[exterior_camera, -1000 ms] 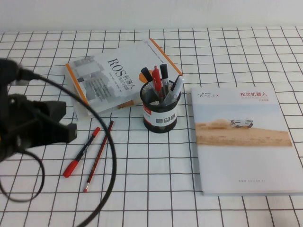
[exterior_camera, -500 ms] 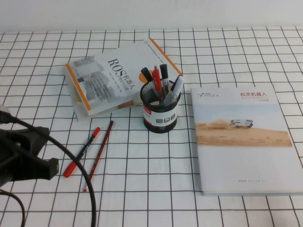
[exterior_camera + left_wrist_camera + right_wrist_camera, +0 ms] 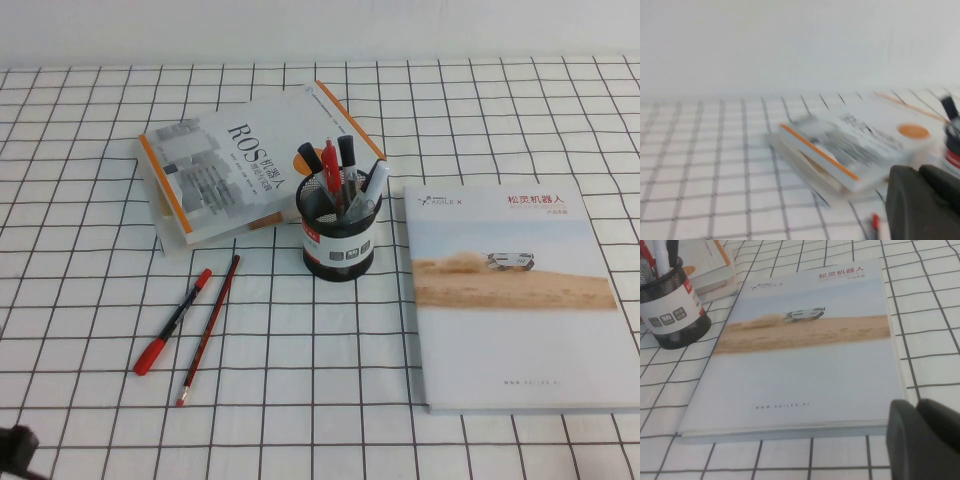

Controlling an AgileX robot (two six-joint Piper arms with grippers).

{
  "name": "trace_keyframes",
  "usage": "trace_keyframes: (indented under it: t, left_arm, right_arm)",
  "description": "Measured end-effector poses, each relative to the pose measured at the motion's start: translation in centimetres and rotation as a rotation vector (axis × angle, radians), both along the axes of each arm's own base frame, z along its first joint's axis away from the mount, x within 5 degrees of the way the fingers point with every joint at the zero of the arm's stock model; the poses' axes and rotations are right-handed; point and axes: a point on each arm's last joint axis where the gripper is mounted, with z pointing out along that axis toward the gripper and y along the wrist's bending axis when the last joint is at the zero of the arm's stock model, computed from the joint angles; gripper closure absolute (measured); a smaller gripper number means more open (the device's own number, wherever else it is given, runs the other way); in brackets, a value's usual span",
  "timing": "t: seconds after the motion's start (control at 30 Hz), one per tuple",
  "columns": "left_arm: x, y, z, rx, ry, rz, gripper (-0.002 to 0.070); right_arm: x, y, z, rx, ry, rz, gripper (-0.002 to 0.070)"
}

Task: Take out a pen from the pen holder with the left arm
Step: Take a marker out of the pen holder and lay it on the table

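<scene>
Black pen holder [image 3: 340, 250] with pens [image 3: 331, 165]; left gripper [image 3: 919, 175], right gripper [image 3: 917, 410] well apart.

In the middle of the table [image 3: 500, 90]: pen holder [image 3: 340, 250], with pens [image 3: 331, 165] inside. Behind it and to the left, just beside it: thick book [image 3: 230, 165]. Right of the holder, near it: flat booklet [image 3: 510, 330]. Left of the holder and nearer the robot: loose pen [image 3: 172, 322], with thin pen [image 3: 208, 330] just right of it. Left gripper [image 3: 919, 175] by the near left corner, well apart from the pens. Right gripper [image 3: 920, 407] by the booklet's near edge.
</scene>
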Motion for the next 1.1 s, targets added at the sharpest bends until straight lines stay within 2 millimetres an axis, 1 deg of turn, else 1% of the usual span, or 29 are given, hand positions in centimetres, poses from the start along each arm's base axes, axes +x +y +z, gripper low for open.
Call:
trace_keyframes:
  t: [0.1,0.2,0.33,0.5,0.7,0.83,1.1]
  left_arm:
    - [-1.3,0.9,-1.5,-0.011,-0.104,0.074,0.0675]
    - [-2.2,1.6,-2.8,-0.023,-0.161,0.138,0.0675]
    - [-3.0,1.9,-3.3,-0.036,-0.189,0.183,0.0675]
    - [-3.6,2.0,-4.1,-0.032,-0.124,0.186,0.0675]
    - [-4.0,1.9,-6.2,-0.001,0.091,0.182,0.0675]
    - [-4.2,1.9,-7.0,0.013,0.185,0.18,0.0675]
    - [-4.2,1.9,-7.2,0.016,0.21,0.179,0.0675]
  right_arm:
    - [0.0,0.0,0.0,0.0,0.0,0.0,0.0689]
    - [0.0,0.0,0.0,0.0,0.0,0.0,0.0689]
    - [0.0,0.0,0.0,0.0,0.0,0.0,0.0689]
    - [0.0,0.0,0.0,0.0,0.0,0.0,0.0688]
    - [0.0,0.0,0.0,0.0,0.0,0.0,0.0689]
    - [0.0,0.0,0.0,0.0,0.0,0.0,0.0688]
    - [0.0,0.0,0.0,0.0,0.0,0.0,0.0688]
